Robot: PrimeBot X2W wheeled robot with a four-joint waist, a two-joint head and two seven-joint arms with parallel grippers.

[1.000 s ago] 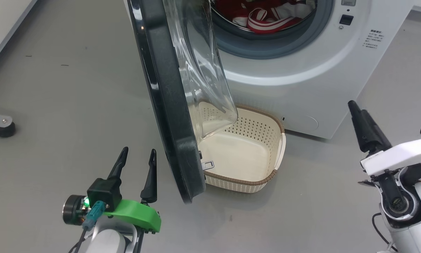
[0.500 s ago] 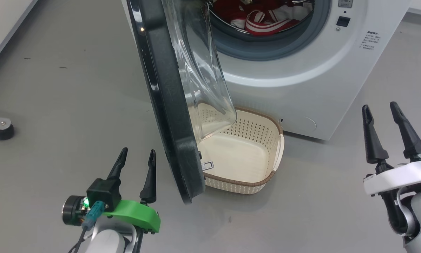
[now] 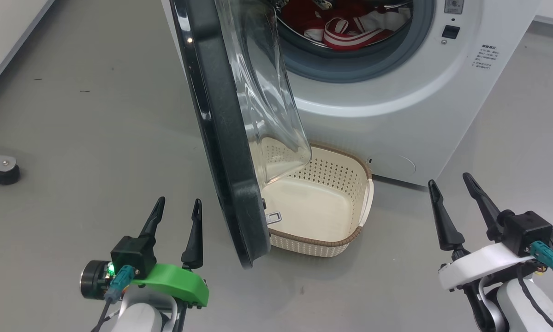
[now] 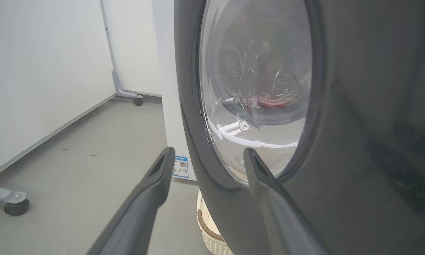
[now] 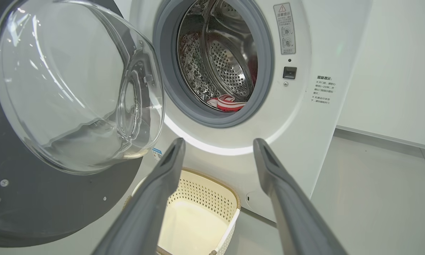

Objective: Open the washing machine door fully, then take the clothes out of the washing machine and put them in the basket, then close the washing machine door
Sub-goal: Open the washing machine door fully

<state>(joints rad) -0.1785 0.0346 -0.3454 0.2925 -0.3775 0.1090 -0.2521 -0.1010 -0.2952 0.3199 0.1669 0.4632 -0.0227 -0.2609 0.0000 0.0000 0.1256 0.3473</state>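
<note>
- The dark-fingered left gripper (image 3: 178, 204) is apart and empty, beside the open, round black-rimmed glass door (image 3: 221, 138).
- The right gripper (image 3: 448, 180) is apart and empty too.
- The red striped clothes (image 3: 345, 27) lie inside the white washing machine (image 3: 396, 115), and the cream perforated basket (image 3: 350, 236) stands below it.

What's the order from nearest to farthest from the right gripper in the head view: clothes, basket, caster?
1. Basket, on the floor just left of the right gripper.
2. Clothes, up inside the washer.
3. Caster, on the floor at the far left.
</note>
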